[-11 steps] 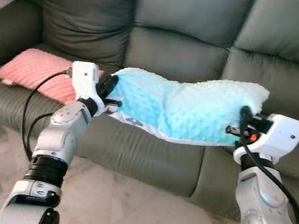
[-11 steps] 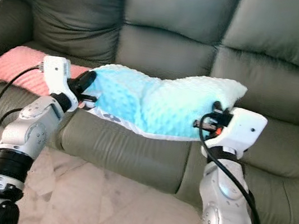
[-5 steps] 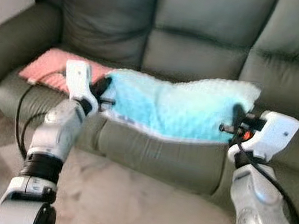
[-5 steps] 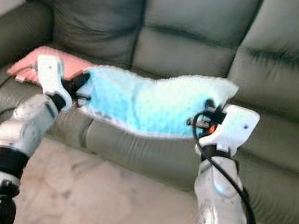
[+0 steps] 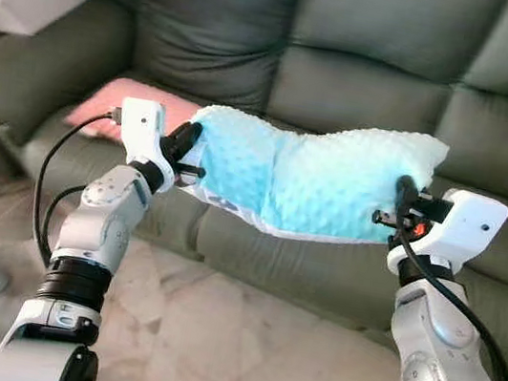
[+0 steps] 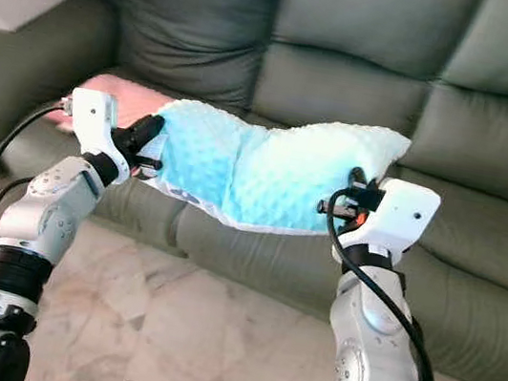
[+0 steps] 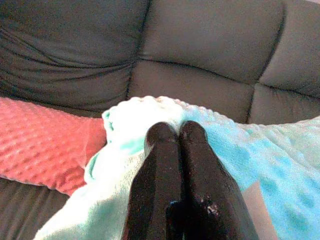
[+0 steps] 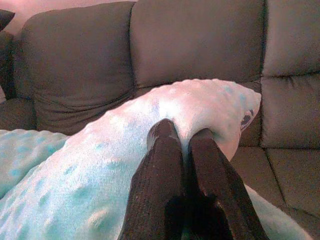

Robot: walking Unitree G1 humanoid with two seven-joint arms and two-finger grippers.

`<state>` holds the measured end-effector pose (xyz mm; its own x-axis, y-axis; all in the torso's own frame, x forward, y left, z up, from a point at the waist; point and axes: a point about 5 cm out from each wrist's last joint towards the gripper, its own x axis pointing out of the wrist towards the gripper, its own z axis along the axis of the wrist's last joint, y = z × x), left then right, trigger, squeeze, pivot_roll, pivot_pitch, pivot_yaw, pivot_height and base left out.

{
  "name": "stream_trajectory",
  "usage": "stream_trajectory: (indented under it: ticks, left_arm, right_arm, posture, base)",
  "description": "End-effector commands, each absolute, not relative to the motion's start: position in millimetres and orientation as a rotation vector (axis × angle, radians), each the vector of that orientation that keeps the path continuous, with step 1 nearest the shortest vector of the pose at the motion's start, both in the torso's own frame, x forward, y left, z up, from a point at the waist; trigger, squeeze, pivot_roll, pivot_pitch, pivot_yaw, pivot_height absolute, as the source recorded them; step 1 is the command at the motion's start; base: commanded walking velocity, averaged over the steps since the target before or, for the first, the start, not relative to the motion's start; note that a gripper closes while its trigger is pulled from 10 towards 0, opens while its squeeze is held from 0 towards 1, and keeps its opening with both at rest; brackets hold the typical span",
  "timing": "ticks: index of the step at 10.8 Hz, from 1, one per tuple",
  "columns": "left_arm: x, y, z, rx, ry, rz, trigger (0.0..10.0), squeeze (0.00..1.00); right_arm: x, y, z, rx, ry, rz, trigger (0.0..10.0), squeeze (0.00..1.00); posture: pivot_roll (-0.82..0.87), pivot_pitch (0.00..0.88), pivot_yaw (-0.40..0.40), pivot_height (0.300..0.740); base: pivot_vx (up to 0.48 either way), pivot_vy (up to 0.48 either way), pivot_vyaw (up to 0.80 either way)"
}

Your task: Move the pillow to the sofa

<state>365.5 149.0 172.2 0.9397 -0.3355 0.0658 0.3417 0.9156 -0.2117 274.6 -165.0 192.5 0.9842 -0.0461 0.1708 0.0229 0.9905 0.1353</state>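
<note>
Both tools are clamped on a light blue dotted pillow (image 5: 309,180), which hangs stretched between them in the air. Left tool (image 5: 186,151) pinches the pillow's end at 9 o'clock, its two black fingers (image 7: 172,165) pressed together with the fabric bunched around their tips. Right tool (image 5: 399,202) pinches the opposite end at 3 o'clock, its fingers (image 8: 172,180) likewise closed into the plush cover. Both silver arms reach forward at about the same height.

Behind and below the pillow stands a dark grey leather sofa (image 5: 366,92), its seat cushions running across from 9 to 3 o'clock. The pillow is held over the front edge of the middle seat; its lower hem looks close to the seat front, though contact cannot be told. A pink pillow (image 5: 117,109) already lies on the seat toward 10 o'clock, just beyond the left tool.

As a judgement, the carry is nearly over: the pillow is lifted and brought to the sofa. What remains is to reach farther over the seat, lower it, and release both ends.
</note>
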Motion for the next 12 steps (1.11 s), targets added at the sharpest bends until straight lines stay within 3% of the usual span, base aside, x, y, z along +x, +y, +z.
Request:
stream_trajectory:
  ticks: [1,2,7,12]
  left_arm:
    - [364.1,143.8,179.9,-0.219,-0.067,-0.381,10.0,0.00]
    - [363.3,141.8,180.7,-0.226,-0.074,-0.387,10.0,0.00]
    - [361.3,137.0,177.2,-0.238,-0.067,-0.401,10.0,0.00]
    - [354.0,149.1,169.9,-0.246,-0.055,-0.363,10.0,0.00]
  right_arm:
    - [273.0,-169.3,197.1,0.128,-0.203,-0.057,10.0,0.00]
    - [273.4,-169.8,196.7,0.128,-0.200,-0.061,10.0,0.00]
    - [274.1,-170.4,196.3,0.123,-0.196,-0.064,10.0,0.00]
    - [276.6,-165.9,196.0,0.126,-0.192,-0.039,10.0,0.00]
  posture:
    - [-0.17,0.158,0.033,0.740]
    - [-0.17,0.157,0.034,0.740]
    - [-0.17,0.159,0.030,0.740]
    - [-0.16,0.167,0.018,0.740]
  base:
    - [0.000,0.000,0.00]
    - [0.000,0.000,0.00]
    - [0.000,0.000,-0.76]
    - [0.000,0.000,0.00]
